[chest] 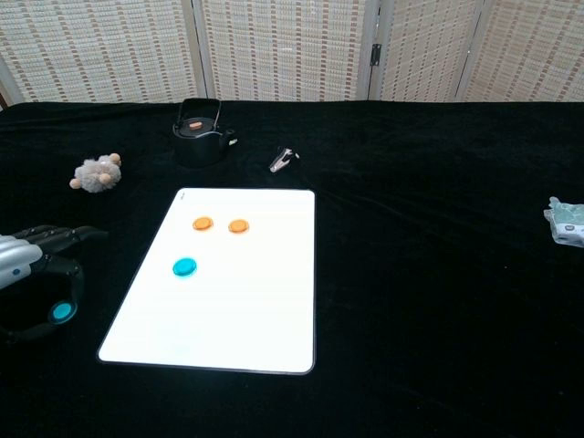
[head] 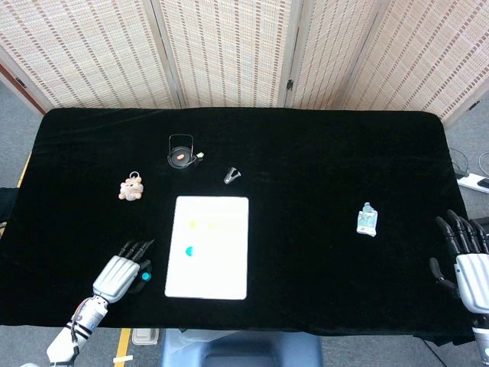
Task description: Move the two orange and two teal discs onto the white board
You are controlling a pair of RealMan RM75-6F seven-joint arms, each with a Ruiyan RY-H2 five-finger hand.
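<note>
Left hand (head: 122, 277): silver-grey metal back, shiny, with dark lines between finger roots. Fingers (head: 138, 248) black, thin, long. Thumb black too — curved and thick in chest view. Wrist below is pale grey-white tube with black band and small red and black wires by it.

Right hand (head: 466, 260): same build — light grey back plate, black fingers (head: 457, 228), black thumb (head: 435, 269) at side. Grey round wrist part under it, partly cut off by picture edge.
</note>
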